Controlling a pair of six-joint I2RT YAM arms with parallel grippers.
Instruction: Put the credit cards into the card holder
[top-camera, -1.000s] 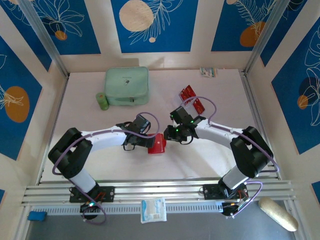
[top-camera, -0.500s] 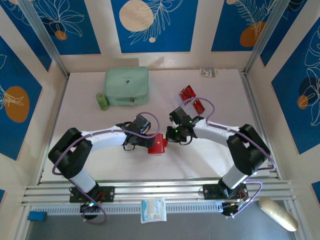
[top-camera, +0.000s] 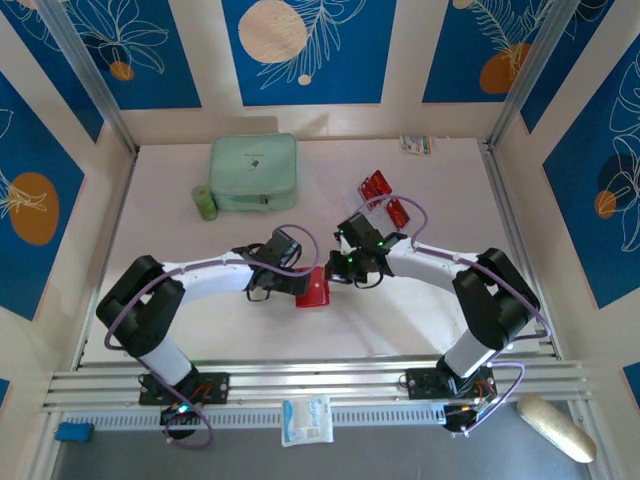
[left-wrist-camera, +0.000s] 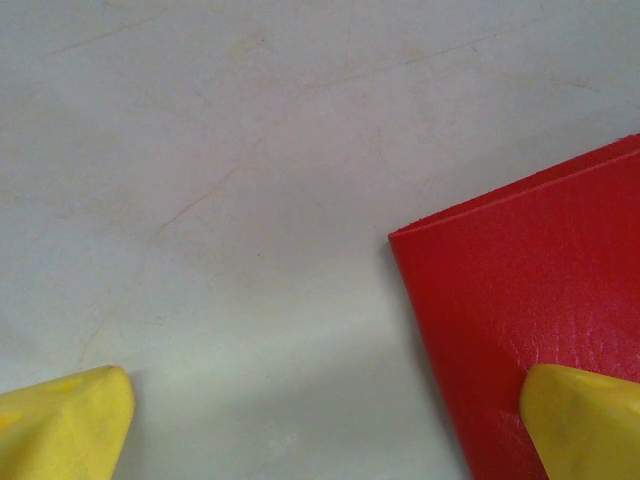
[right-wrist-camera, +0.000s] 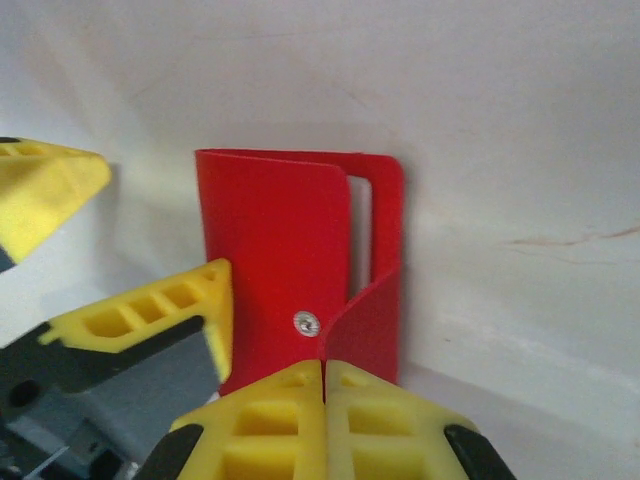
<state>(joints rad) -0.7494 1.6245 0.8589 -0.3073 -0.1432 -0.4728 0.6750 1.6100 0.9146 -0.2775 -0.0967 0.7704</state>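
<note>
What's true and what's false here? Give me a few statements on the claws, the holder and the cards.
1. The right claw is shut. True.
2. The left claw is shut. False: its fingers stand wide apart, one of them over the card holder.
3. The credit cards are in the card holder. False: they lie on the table beyond the right arm, apart from the holder.
4. The card holder lies between the two claws. True.
</note>
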